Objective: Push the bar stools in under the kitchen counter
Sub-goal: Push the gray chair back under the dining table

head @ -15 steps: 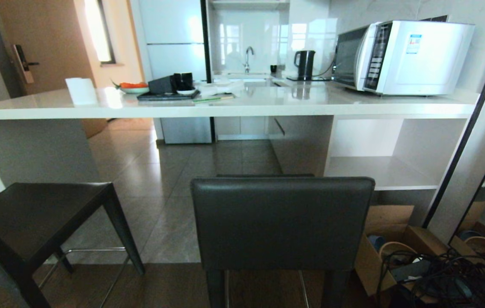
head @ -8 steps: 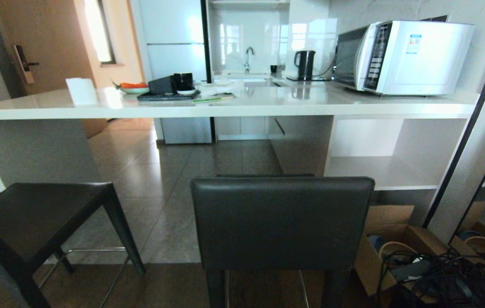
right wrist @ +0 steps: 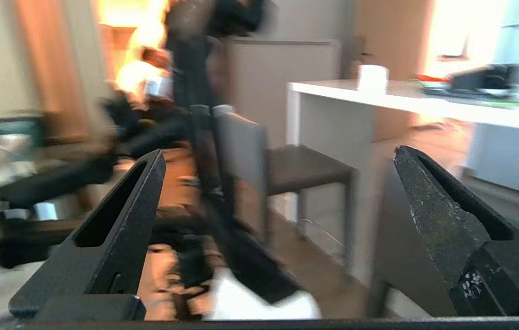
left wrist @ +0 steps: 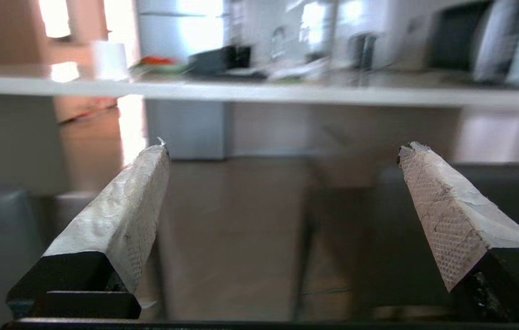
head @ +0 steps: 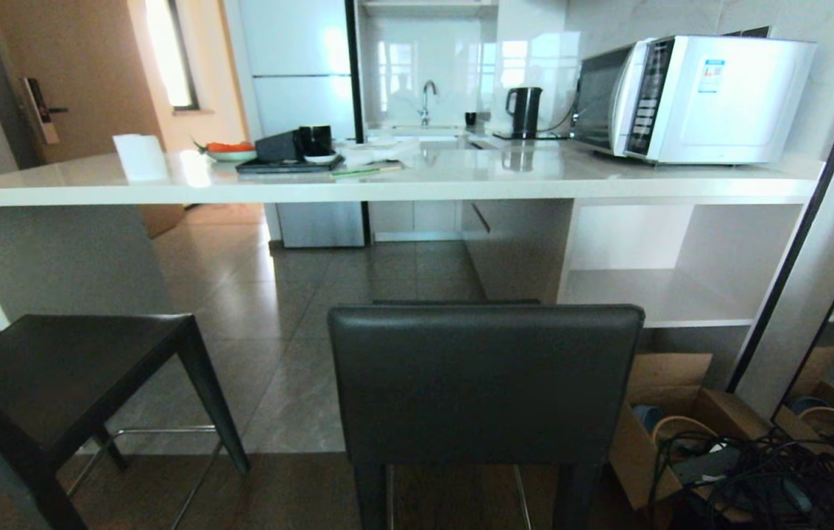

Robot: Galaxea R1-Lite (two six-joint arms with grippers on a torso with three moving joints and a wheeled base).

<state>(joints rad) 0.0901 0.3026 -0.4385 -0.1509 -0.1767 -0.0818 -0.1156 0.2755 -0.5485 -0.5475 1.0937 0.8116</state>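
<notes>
**Getting ready to push two stools under the counter**

Looking out from the left gripper, its two taped fingers stand wide apart with nothing between them; past them a dark stool back shows on one side and the kitchen counter runs across, further off. The right gripper is wide open too and holds nothing; it looks sideways, toward the stool with the bare seat by the counter's end panel. Neither arm shows in the head view.

In the head view the middle stool stands right in front of the robot, its back facing the camera; the counter lies straight beyond it, with open floor under the top. The left stool sits off to the robot's left, turned at a slant, near the white end panel. Both are not yet tucked in.

The push likely goes straight ahead, from the stool's back toward the counter; the counter runs long from left to right, so the stool must go in across it. I cannot tell which arm is closer to the middle stool; the left stool sits on the left arm's side.
</notes>
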